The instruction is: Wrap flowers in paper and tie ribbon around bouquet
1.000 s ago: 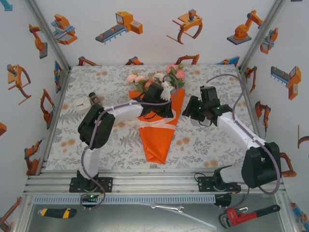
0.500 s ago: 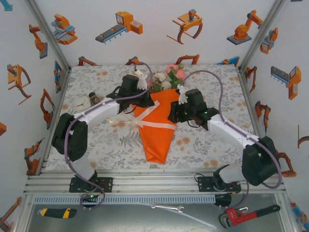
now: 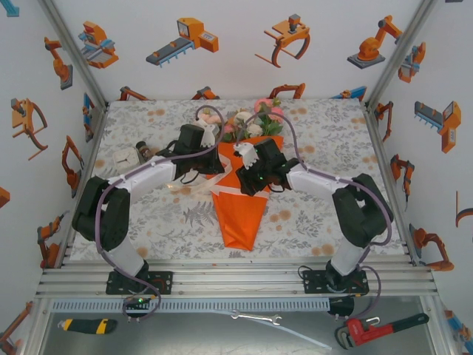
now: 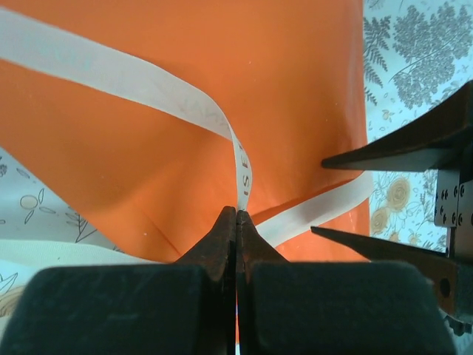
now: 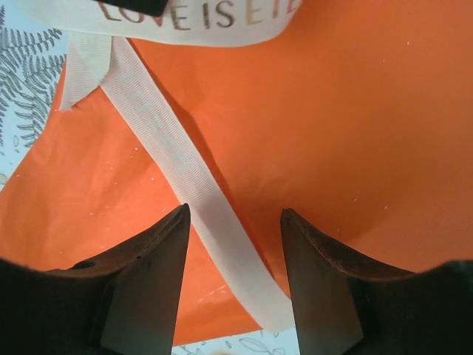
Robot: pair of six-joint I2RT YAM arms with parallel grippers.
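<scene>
The bouquet [image 3: 240,214] lies flat on the table [image 3: 148,222]. Its long axis runs from the flowers [image 3: 244,118] at the far end to the pointed tip of the orange paper [image 4: 244,66] nearest the arm bases. The ribbon [image 5: 159,140] crosses the cone at its waist. The left end effector [image 4: 237,214] is pressed together, pinching one strand of ribbon that rises off the paper into its tips. The right end effector [image 5: 235,214] stands spread and holds nothing, close over the paper. A free strand runs slantwise through its gap, from the upper left of the wrist view down past the left-hand finger. I judge that strand is the right arm's to take: it lies straight ahead between the fingers, though nearer one of them, so closing should catch it if the tips sit low enough.
</scene>
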